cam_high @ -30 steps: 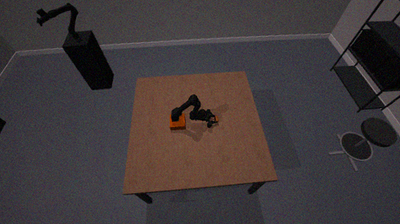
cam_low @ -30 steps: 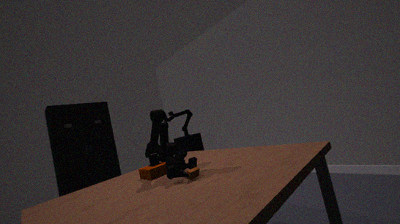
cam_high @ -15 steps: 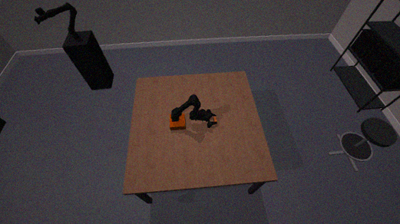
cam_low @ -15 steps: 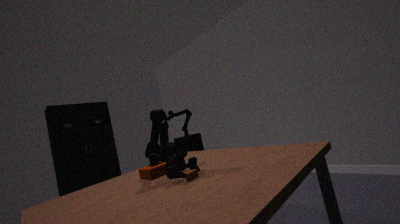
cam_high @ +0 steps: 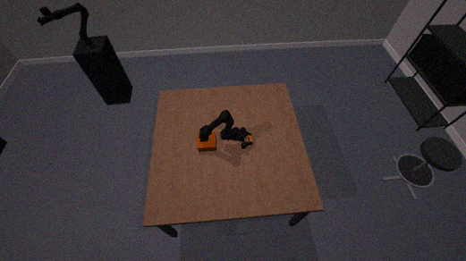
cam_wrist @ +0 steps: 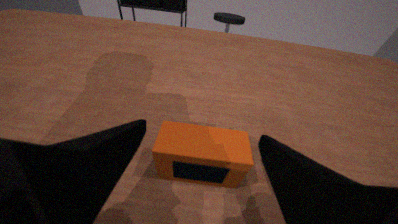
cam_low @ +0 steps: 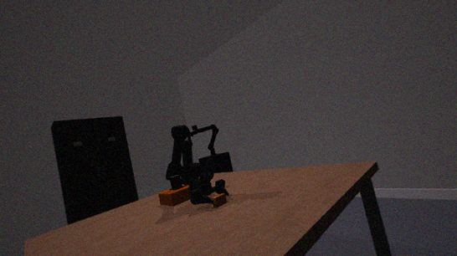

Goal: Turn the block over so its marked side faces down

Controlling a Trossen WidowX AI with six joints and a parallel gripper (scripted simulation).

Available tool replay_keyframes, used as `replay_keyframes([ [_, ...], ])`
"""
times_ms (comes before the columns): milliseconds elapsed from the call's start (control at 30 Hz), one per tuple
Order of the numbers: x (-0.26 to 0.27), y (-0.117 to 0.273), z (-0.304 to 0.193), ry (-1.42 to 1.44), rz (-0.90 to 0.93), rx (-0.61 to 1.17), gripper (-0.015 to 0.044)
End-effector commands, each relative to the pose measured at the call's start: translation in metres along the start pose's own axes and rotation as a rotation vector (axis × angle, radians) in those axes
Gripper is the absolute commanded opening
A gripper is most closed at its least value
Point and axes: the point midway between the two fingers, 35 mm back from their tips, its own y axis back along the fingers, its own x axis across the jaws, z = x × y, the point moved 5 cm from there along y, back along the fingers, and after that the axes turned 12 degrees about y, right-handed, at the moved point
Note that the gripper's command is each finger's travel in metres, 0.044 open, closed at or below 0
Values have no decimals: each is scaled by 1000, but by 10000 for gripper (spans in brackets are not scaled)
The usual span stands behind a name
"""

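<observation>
The small orange block [cam_high: 250,140] [cam_low: 219,200] [cam_wrist: 205,142] rests on the table [cam_high: 223,195] [cam_low: 139,246] [cam_wrist: 280,80]. In the wrist view a plain orange face is on top, and the dark rectangular mark is on the upright side that faces the wrist camera. My gripper [cam_high: 249,140] [cam_low: 219,198] [cam_wrist: 203,132] is open and low over the table. Its fingers stand on either side of the block, with a gap on both sides in the wrist view. The block's underside and far side are hidden.
A larger orange box [cam_high: 207,146] [cam_low: 171,198] sits under the arm's base on the table. A second arm stands on a dark pedestal [cam_high: 105,72] off the table. A shelf rack [cam_high: 454,63] and a round stool [cam_high: 441,154] stand on the floor beyond.
</observation>
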Motion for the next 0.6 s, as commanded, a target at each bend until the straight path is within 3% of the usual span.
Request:
replay_keyframes([
  [0,0,0,0,-4,3,-3,440],
  [433,0,0,0,-4,3,-3,440],
  [567,-2,-9,8,-5,20,84,440],
])
